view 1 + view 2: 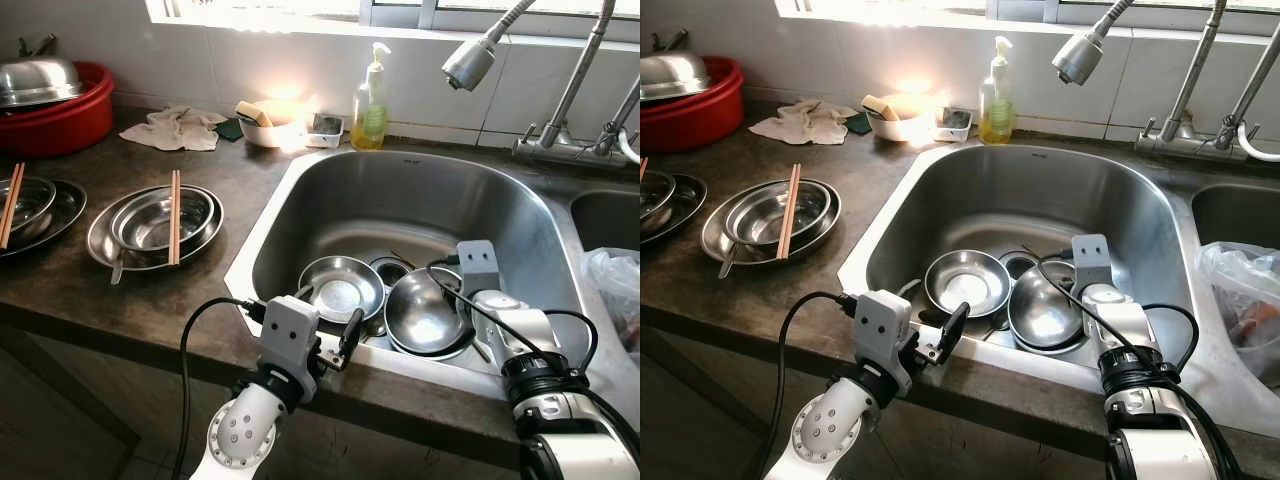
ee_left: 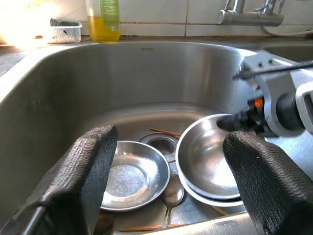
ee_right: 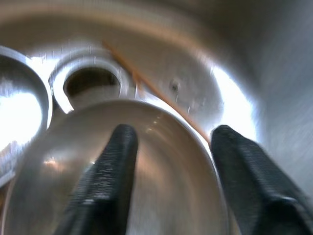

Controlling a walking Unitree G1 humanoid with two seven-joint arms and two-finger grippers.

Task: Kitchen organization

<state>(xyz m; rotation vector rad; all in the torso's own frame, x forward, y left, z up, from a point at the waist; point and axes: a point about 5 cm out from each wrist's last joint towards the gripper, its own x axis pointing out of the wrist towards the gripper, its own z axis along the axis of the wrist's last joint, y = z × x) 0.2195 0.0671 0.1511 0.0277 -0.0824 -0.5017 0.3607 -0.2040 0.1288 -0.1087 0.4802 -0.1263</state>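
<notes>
Two bowls in sink: waiting, unsorted.
Right gripper: jaws spread, straddling 3 o'clock bowl's rim.
Left gripper: jaws spread, hovering at 6 o'clock.
Desk dishes at 9 o'clock: sitting stacked already.

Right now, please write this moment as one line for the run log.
right gripper: open, straddling tilted steel bowl rim in sink | left gripper: open, at sink front edge | shallow steel dish: untouched
</notes>
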